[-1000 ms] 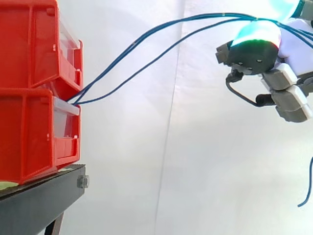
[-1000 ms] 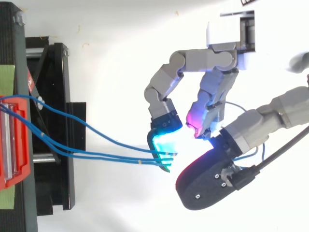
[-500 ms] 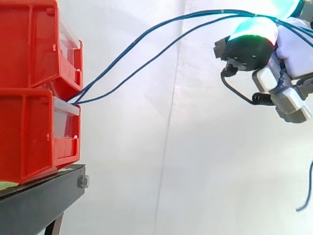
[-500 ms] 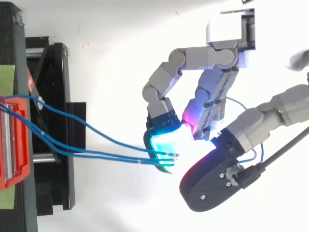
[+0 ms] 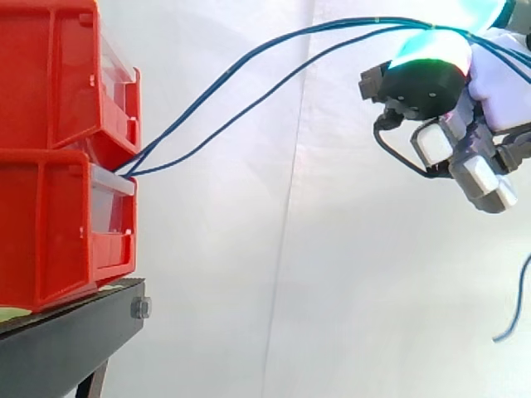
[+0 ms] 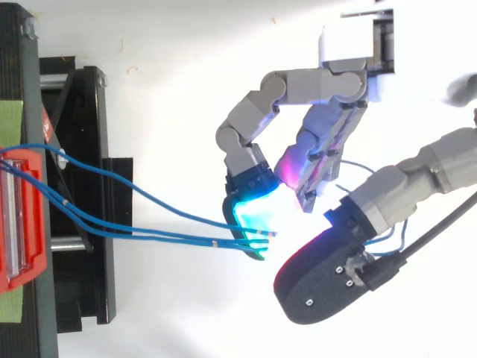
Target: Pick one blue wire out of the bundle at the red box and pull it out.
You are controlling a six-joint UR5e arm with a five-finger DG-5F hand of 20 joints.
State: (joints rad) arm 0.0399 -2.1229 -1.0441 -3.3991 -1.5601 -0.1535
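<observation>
The hand point(image 6: 250, 183), at 3 o'clock from the red box point(image 5: 50, 232), pinches the blue wires point(image 6: 164, 236) between a cyan fingertip point(image 6: 253, 216) and the thumb, seemingly all three. Since half a second ago it has stayed in place, and the loose wire end point(image 5: 496, 338) has lifted.

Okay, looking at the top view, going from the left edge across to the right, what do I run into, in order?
red box → blue wires stretching from the box toward the right → hand, its fingers curled round the wires' far end.
</observation>
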